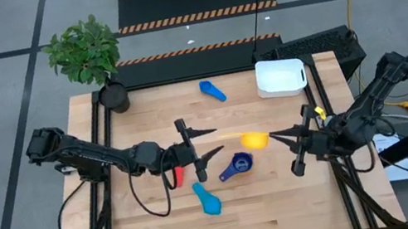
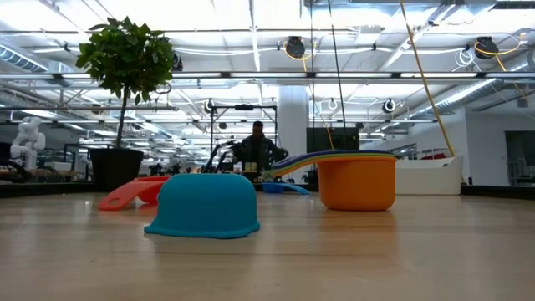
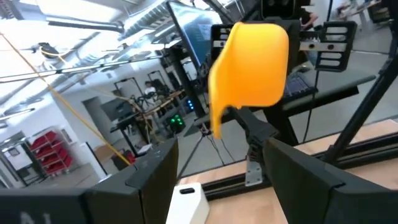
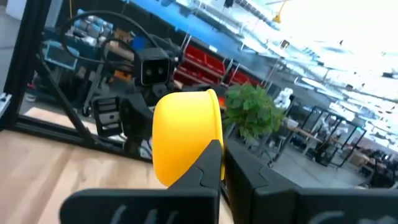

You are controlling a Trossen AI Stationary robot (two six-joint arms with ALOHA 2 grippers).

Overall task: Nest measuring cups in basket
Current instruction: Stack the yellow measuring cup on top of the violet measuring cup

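Yellow plastic is all I'm holding so far: the right tool is pinched tight on the rim of the small yellow plastic measuring cup, up in the air over the middle of the wooden table, well short of the white rectangular plastic basket.

My left tool sits just across the cup from it, fingers spread and gripping nothing.

As far as I can judge, nesting is already well under way. The basket looks empty from above. On the table, well apart from the basket: a mid blue cup, a navy cup, a light blue cup lying mouth-down, and a red cup by the left arm. In the low view an orange cup shows too.

All smooth, glossy, rounded bowls with short flat handles. Should slide together easily, I think.
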